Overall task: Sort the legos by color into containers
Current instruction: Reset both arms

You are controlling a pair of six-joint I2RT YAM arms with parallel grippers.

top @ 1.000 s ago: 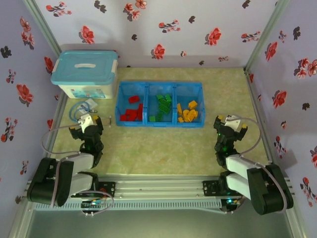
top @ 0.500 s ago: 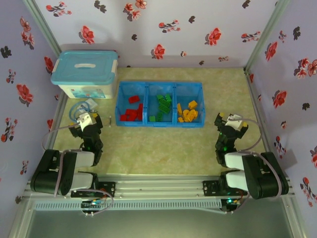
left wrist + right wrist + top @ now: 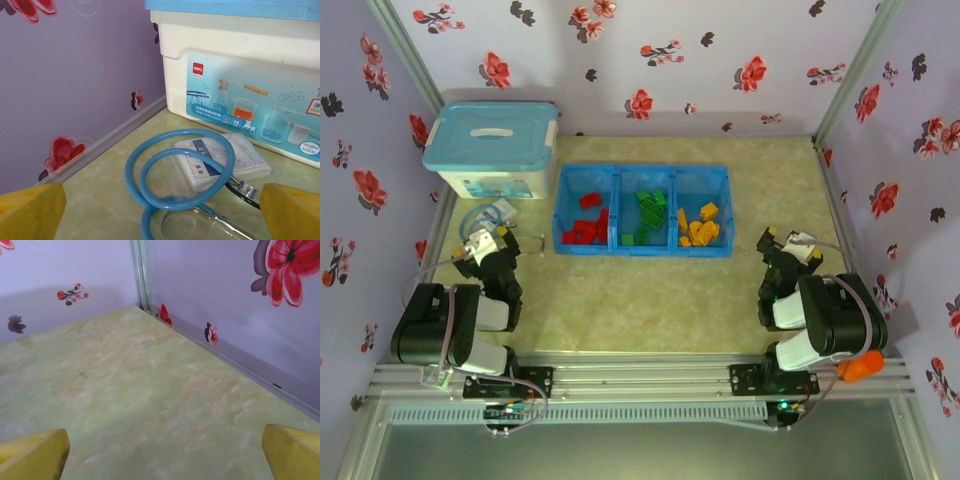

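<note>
moved: both arms' elbows have swung forward and inward since a second ago. The left gripper [image 3: 482, 242] slid a bit left, the right gripper [image 3: 788, 243] barely shifted
left gripper: jaws wide apart, nothing in them. Its yellow pads [image 3: 30, 210] frame a coiled blue tube [image 3: 165, 170] and a white packet [image 3: 235, 157] lying in front of the white storage box [image 3: 495, 150]
right gripper: spread wide too, empty, over bare table [image 3: 650, 295] near the right wall
legos [image 3: 650, 210]: all sitting in the containers [image 3: 642, 251]. Red bricks [image 3: 587, 228] in the left bin, green in the middle, yellow-orange bricks [image 3: 700, 228] in the right
containers: mid-table, just right of the box, well apart from both grippers
</note>
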